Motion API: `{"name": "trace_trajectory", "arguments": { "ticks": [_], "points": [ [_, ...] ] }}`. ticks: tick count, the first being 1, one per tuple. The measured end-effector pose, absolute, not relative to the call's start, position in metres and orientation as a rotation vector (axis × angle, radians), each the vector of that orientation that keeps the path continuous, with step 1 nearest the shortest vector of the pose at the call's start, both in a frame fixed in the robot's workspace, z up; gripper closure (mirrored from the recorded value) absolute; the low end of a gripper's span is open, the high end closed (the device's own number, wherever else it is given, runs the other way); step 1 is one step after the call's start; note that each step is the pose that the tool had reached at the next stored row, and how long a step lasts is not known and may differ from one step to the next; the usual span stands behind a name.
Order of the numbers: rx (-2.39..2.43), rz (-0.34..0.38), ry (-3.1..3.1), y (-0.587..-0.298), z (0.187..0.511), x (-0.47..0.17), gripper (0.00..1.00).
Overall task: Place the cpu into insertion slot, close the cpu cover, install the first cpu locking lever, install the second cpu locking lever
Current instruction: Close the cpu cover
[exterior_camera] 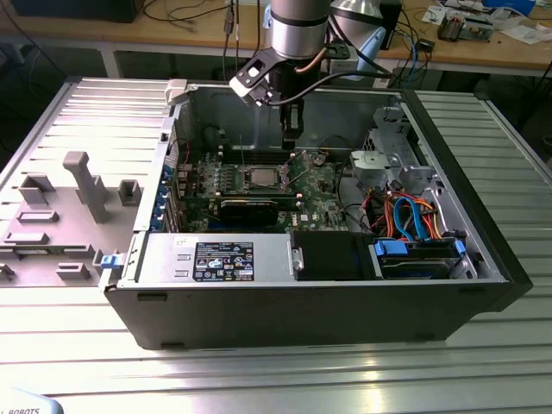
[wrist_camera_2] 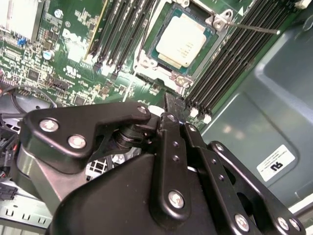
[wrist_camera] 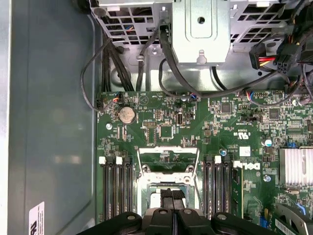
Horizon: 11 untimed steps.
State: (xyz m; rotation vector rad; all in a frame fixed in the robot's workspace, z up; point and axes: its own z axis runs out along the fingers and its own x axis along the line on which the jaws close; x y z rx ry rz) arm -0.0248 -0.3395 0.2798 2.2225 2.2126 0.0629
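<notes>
Gripper [exterior_camera: 291, 136], fingers [wrist_camera: 166, 198] pressed together, empty, poised above the cpu [exterior_camera: 263, 177], arm [exterior_camera: 297, 26] upright, reaching down into the case [exterior_camera: 345, 310] at upper centre of the exterior view, cpu seated in the slot [wrist_camera_2: 145, 62] mid-frame, cover [wrist_camera: 168, 150] raised.

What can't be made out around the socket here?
- First wrist view: the gripper hides most of the insertion slot. How far the cpu cover is open is unclear.
- Second wrist view: the gripper's body hides the board next to the cpu. Tip contact is unclear.
- Exterior view: too small to tell whether the cpu cover lies over the cpu.
</notes>
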Motion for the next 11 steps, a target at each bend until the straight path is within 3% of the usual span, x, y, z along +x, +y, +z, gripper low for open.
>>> {"name": "trace_trajectory", "arguments": {
  "ticks": [11],
  "points": [
    [2.222,0.061,2.212,-0.3395,0.2798,-0.0221,0.89]
  ]
}}
